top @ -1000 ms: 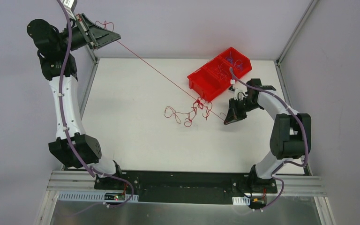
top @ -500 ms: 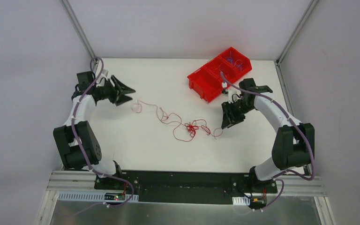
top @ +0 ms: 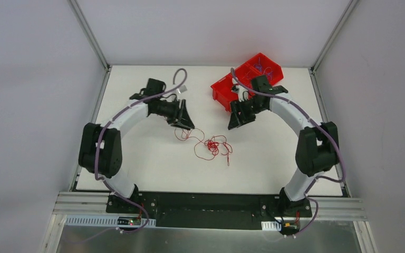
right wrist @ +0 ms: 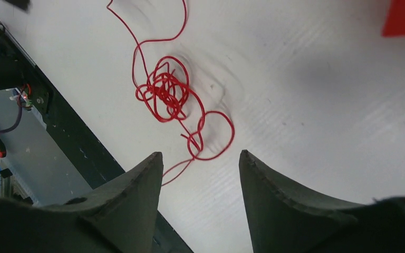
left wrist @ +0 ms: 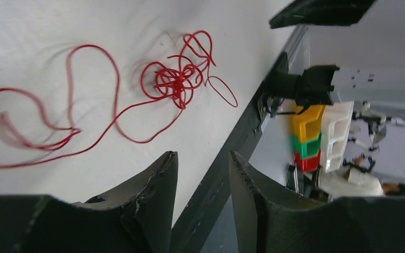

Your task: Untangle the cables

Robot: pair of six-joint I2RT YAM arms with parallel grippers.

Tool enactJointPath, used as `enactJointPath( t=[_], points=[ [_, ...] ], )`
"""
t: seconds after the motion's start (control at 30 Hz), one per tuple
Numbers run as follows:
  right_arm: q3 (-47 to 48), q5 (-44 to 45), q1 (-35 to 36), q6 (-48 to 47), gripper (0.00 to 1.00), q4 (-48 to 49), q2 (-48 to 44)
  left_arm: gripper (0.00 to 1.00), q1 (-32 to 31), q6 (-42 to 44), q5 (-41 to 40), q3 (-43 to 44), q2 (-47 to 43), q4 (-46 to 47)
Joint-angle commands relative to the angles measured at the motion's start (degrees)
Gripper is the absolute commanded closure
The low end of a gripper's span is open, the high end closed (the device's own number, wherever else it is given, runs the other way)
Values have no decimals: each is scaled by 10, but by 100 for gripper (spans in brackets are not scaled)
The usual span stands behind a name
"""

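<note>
Top view: the cables [top: 211, 146] sit in one red clump mid-table, with a loose tail running left toward the left gripper [top: 186, 124]. The right gripper [top: 234, 122] hangs on the far right side of the clump, just beside the red bin [top: 219, 94].

Left wrist: jaws apart, nothing in them, knot [left wrist: 176, 81] ahead on the table.

Right wrist: also spread and empty, tangle [right wrist: 163, 95] lying past the tips.

My worry: that middle knot looks dense, so yanking two strands apart could cinch it tighter. Wire this thin could also slip right out of a pinch.
</note>
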Motion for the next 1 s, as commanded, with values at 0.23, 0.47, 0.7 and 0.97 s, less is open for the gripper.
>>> enactJointPath(
  t=[0.23,0.47,0.7,0.97],
  points=[
    [18,-65,50,52,44,68,130,64,-143,-31,23,1,138,128],
    [-3,-67,60,69,64,94,141,67,-169,-75,19,-25,172,212],
    [-18,-72,61,78,67,94,140,68,-182,-80,3,-33,186,216],
    [-42,-71,65,86,70,103,134,66,-183,-75,-9,-45,180,211]
  ],
)
